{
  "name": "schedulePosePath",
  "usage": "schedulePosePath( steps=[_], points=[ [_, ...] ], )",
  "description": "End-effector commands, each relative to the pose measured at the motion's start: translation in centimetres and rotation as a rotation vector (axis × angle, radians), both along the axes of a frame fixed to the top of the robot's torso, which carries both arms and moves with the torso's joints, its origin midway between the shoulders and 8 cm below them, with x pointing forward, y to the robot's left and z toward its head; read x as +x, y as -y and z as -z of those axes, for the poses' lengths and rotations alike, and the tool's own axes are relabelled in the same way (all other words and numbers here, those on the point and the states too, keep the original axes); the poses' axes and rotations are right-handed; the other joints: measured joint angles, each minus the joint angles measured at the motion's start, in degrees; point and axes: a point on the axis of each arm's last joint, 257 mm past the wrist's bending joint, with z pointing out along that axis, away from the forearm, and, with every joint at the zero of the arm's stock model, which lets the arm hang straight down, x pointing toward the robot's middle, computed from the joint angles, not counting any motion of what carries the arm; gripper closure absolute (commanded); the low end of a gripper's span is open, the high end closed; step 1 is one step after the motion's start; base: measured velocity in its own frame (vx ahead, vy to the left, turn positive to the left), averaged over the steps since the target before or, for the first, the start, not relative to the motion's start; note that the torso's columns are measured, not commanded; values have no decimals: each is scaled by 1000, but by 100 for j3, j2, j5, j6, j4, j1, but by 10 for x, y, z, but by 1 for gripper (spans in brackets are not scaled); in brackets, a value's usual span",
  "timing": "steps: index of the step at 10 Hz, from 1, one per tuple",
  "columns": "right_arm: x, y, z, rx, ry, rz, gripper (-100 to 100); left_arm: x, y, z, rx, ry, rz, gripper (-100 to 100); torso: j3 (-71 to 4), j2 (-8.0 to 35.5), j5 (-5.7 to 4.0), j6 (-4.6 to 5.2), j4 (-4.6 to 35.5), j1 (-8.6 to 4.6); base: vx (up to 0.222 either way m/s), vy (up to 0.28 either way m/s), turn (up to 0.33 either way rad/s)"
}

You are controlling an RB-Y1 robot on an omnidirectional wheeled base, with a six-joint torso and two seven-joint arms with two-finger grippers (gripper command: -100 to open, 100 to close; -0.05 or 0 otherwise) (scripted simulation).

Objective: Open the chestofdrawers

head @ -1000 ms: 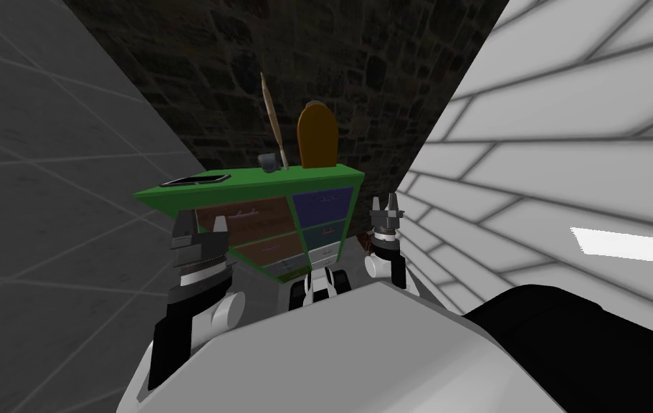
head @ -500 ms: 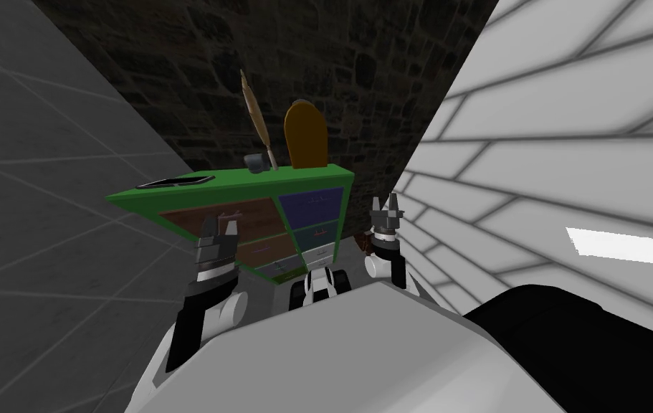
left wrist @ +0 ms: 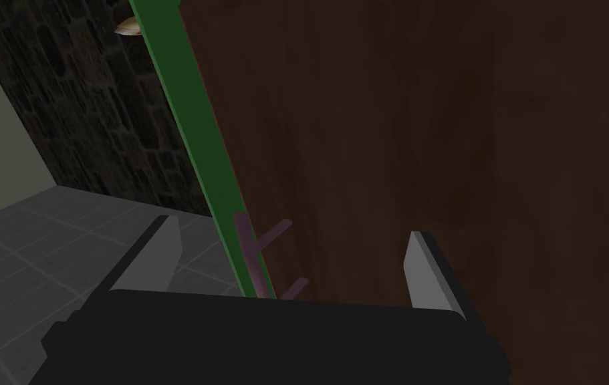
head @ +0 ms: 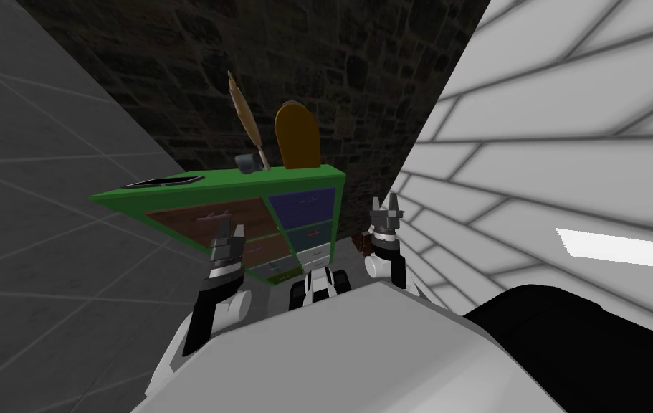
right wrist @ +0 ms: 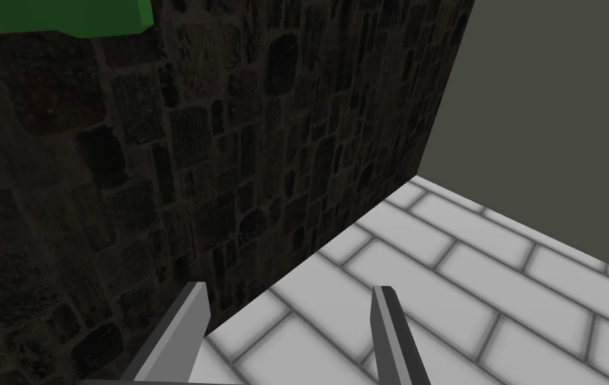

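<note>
Head view: green chest of drawers stands against the far wall, every drawer looking shut. Left tool, fingers apart, sits at the purple handle of a brown drawer, ungripped; right tool, also apart, idles right. Grasp and pull remain.

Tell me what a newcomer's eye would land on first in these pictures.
The bright green chest of drawers against the dark stone wall stands out first, with brown, blue and grey drawer fronts and an orange-brown arched board on top. Next comes the left gripper, open, close against a brown drawer front, its purplish handle showing between the fingers.
</note>
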Motion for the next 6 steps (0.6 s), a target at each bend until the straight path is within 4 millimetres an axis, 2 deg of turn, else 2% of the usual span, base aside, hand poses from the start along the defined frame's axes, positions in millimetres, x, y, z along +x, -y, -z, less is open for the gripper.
schedulePosePath(
  steps=[1, 6],
  points=[
    [0, 0, 0, 0, 0, 0, 0, 7, -2, 25, 7, -42, -4, -100, -6, -10, 2, 5, -6, -1, -15, -100, -25],
    [0, 0, 0, 0, 0, 0, 0, 19, -6, 72, 22, -118, -12, -100, -1, -3, 0, -1, 0, -2, -7, -109, -3]
  ],
)
